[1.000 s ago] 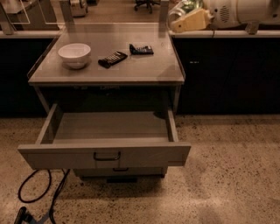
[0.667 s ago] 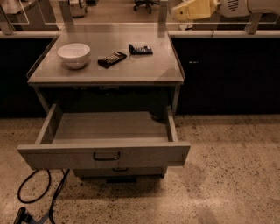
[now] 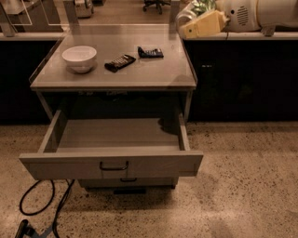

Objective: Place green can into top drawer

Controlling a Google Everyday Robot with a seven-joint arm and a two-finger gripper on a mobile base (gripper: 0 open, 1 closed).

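The green can (image 3: 201, 6) is seeming to show as a greenish glint at the top edge of the frame, right of centre, sitting against the tip of the arm; it is too dim there to be sure. The gripper (image 3: 198, 18) is hanging in that same upper right area, above and behind the right rear corner of the table (image 3: 139, 76), and I cannot tell whether it is clamped on the can or loose.

Below, in the middle of the frame, the top drawer (image 3: 70, 162) is standing pulled fully out, its handle (image 3: 113, 166) facing the camera. Its floor is lying bare apart from a dark patch (image 3: 168, 124) in the back right corner, which is looking like shadow. So the opening is done, while the lowering and releasing are, by my reading, all left to do.

On the table a white bowl (image 3: 79, 56) and two wrapped snack bars are lying well apart from the arm, and a cable (image 3: 42, 209) is trailing on the floor at lower left
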